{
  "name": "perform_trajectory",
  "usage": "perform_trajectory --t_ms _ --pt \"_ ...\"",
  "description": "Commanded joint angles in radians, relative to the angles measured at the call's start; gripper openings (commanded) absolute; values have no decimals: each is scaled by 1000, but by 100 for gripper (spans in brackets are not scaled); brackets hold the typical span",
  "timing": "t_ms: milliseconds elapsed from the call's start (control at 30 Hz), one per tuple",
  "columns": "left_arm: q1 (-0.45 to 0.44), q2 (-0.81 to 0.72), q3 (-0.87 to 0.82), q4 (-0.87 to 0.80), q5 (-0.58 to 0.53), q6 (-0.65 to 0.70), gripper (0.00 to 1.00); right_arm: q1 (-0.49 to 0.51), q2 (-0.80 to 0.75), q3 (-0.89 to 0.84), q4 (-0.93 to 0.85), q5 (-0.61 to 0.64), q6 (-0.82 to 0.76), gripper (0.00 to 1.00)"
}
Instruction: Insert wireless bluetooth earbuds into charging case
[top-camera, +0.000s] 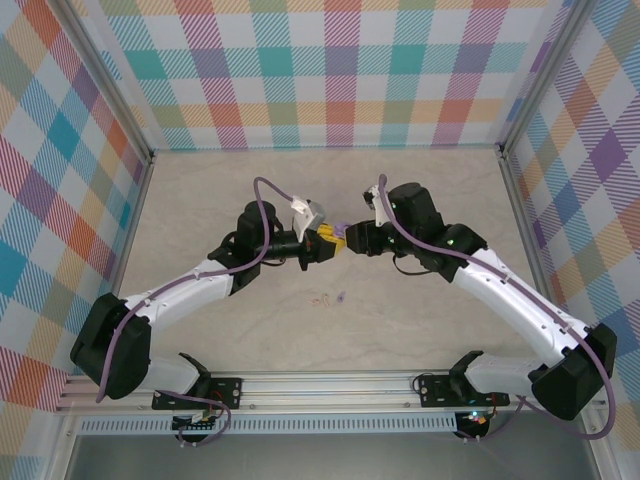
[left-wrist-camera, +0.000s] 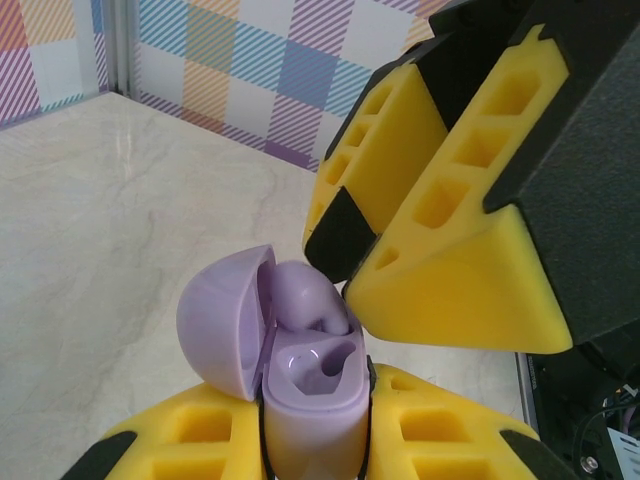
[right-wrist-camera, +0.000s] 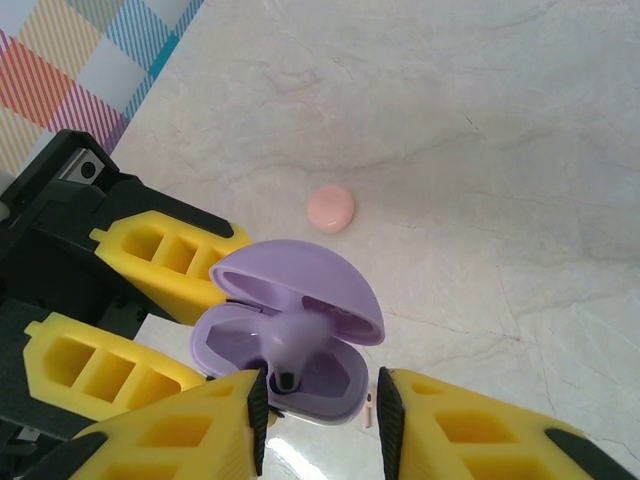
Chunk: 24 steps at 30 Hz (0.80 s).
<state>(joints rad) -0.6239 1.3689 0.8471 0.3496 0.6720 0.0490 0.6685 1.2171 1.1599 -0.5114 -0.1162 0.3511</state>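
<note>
Pinched in the left gripper (left-wrist-camera: 315, 440), the open lilac charging case (left-wrist-camera: 310, 395) has a lilac earbud (left-wrist-camera: 305, 298) partway into its twelve-o'clock well. Right gripper (left-wrist-camera: 347, 285), from two o'clock, touches it, jaws narrowly apart; whether gripping, I cannot tell. Insertion looks underway: next, press it home gently.

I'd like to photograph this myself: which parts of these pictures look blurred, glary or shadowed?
Top view: even light, only faint shadows on the table. Left wrist view: the lilac charging case is sharp, the near fingers of the left pincer slightly soft. Right wrist view: white glare on the table below the case.
</note>
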Motion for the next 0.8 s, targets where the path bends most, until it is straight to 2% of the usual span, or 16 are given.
perform_trajectory --t_ms 0,233,500,633,767 --pt "-19 -23 -4 -4 32 32 6 5 10 29 -3 -4 7 38" --pt "-22 -29 -6 -15 25 41 7 5 19 34 -7 0 15 40" --pt "-22 -44 -24 -23 -70 52 6 5 -22 14 5 38 19 54" --pt "-22 -46 -36 -13 -127 34 6 4 -40 -1 1 97 31 58" --pt "-18 -51 -41 -14 -140 26 6 3 -41 -9 -50 214 68 59"
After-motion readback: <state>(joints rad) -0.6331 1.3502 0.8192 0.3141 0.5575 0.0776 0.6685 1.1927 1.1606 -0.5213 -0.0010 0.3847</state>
